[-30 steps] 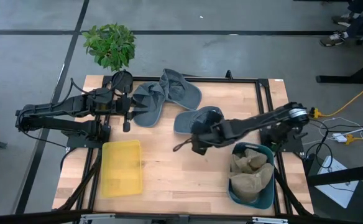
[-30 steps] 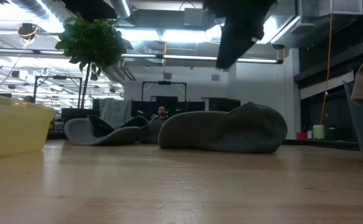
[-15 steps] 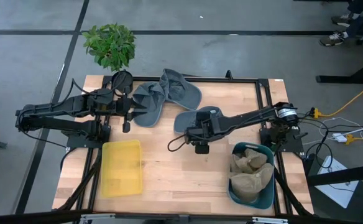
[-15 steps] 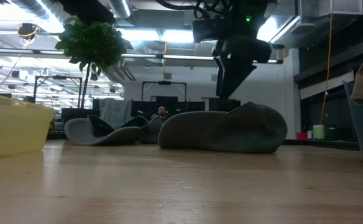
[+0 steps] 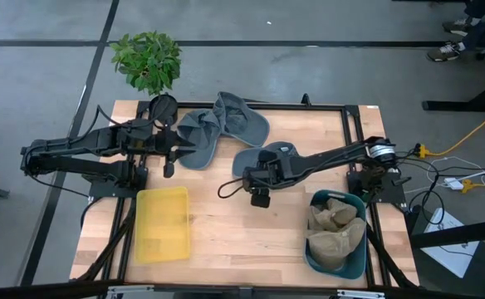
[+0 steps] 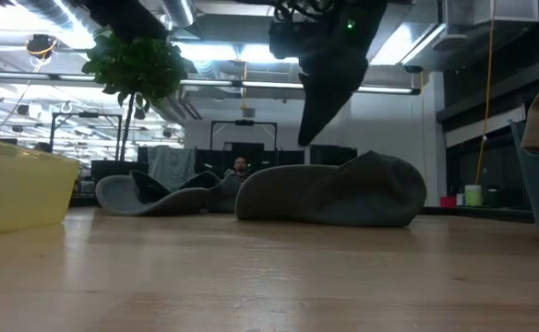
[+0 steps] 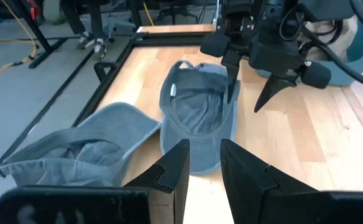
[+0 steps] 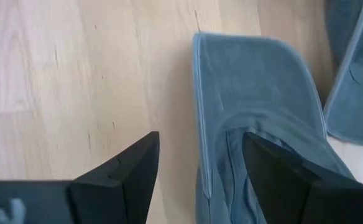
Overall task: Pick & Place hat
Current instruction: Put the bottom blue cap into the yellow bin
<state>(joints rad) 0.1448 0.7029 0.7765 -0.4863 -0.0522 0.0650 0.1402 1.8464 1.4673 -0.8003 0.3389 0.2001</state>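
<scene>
A grey-blue hat point(image 5: 282, 151) lies on the wooden table near its middle, crown down and brim toward the left point(image 8: 256, 106). My right gripper point(image 5: 249, 172) hangs open a little above the hat's brim end, slanting down. One finger is over bare wood and the other over the hat point(image 6: 334, 194), touching neither. In the left wrist view the right gripper point(image 7: 243, 104) shows above this hat point(image 7: 197, 118). My left gripper point(image 5: 169, 166) waits at the table's left, raised, its fingers point(image 7: 175, 168) a narrow gap apart with nothing between them.
Two more grey-blue hats point(image 5: 197, 137) point(image 5: 241, 116) lie at the far middle of the table. A yellow bin point(image 5: 162, 223) stands near left. A teal bin point(image 5: 335, 232) with tan hats stands near right. A potted plant point(image 5: 147, 58) is beyond the far edge.
My right gripper has swung toward the table's left and come down toward the hat, rolling about its own line as it went. The hat has stayed where it was.
</scene>
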